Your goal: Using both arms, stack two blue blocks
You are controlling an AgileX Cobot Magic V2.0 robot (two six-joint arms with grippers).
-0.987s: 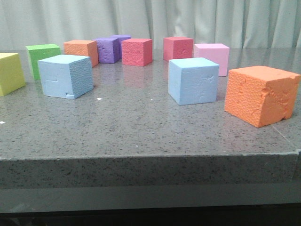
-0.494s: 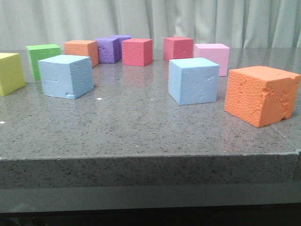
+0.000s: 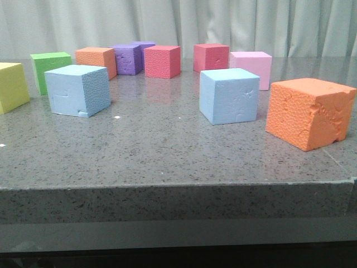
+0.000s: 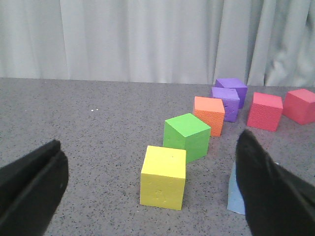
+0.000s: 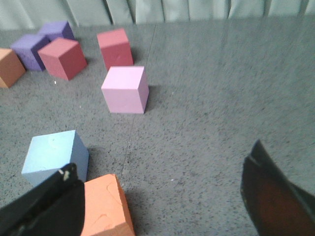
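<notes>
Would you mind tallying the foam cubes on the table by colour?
Blue cubes: 2
Orange cubes: 2
Purple cubes: 2
Red cubes: 2
Pink cube: 1
Green cube: 1
Yellow cube: 1
Total: 11

A grey speckled stone table (image 3: 167,151) carries a scatter of coloured foam cubes before a pale pleated curtain (image 3: 184,22). At the near right stands a large orange cube (image 3: 309,113) with rough, broken faces. At the far left edge sits a yellow cube (image 3: 12,86), with a green cube (image 3: 49,70) just behind it. Further back runs a row: a smaller orange cube (image 3: 97,60), two purple cubes (image 3: 129,58) close together, one behind the other, a red cube (image 3: 162,61), a second red cube (image 3: 211,57), and a pink cube (image 3: 252,67) at the right end.
</notes>
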